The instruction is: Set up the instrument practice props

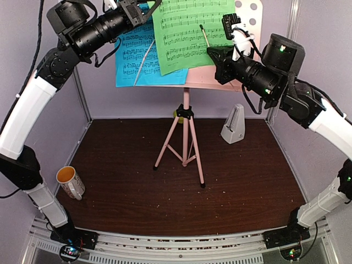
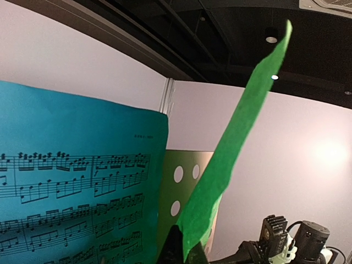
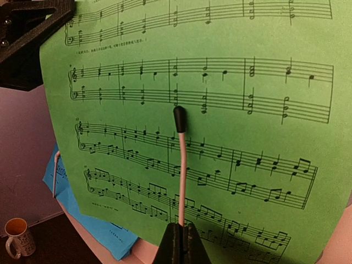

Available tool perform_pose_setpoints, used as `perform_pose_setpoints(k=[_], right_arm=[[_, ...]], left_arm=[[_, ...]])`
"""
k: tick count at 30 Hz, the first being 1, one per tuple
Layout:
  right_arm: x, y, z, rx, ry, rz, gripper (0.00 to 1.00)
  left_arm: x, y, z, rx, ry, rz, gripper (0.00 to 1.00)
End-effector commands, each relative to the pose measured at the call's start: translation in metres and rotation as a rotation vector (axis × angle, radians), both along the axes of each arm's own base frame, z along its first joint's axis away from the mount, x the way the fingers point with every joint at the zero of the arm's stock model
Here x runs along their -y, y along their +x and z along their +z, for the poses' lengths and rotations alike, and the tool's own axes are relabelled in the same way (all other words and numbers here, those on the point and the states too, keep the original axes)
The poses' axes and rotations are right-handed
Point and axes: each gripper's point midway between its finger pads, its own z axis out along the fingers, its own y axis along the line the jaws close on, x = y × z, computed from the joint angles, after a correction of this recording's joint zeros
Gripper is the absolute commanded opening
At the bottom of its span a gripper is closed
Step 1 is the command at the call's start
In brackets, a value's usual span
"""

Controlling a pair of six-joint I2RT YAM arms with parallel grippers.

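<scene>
Green music sheet (image 1: 184, 25) is on the desk of the pink perforated music stand (image 1: 209, 78), so placement is mostly done. The left gripper (image 1: 136, 7) is pinched shut on its top-left corner, and the rest of the page hangs below and to the right of those fingers. The right gripper (image 3: 180, 242) is clamped on the pink wire page retainer (image 3: 181, 176), which runs straight out ahead of its fingertips across the printed face. The blue music sheet (image 1: 129, 60) lies flat on the desk just below the left gripper, partly under the green one. The stand is upright on its tripod, and the small white pyramid metronome (image 1: 234, 125) stands well below the right gripper on the table (image 1: 121, 165); can't tell if its cover is on. Left to do, by my read: square the green page, seat the retainer on it, let go with both. Orientation: print faces the arms and the staves run across the desk. The page is skewed against the blue sheet, right side riding higher, and the held corner curls off the desk. Long axis looks to run up the desk, but the top is cropped. White orange-lined mug (image 1: 70, 181) is far below the left gripper and not involved.
</scene>
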Motion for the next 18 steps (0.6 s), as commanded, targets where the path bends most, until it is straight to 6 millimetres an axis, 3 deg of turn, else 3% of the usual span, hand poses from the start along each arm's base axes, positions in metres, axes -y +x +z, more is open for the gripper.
perform_pose_setpoints(k=[1,18], right_arm=[[0.015,-0.01,0.016,0.032,0.067,0.021,0.0],[0.012,-0.013,0.016,0.056,0.089,0.063,0.0]], left_arm=[[0.01,0.002,0.001,0.049,0.039,-0.057,0.0],[0.045,0.014,-0.005,0.058,0.0,-0.206,0.01]])
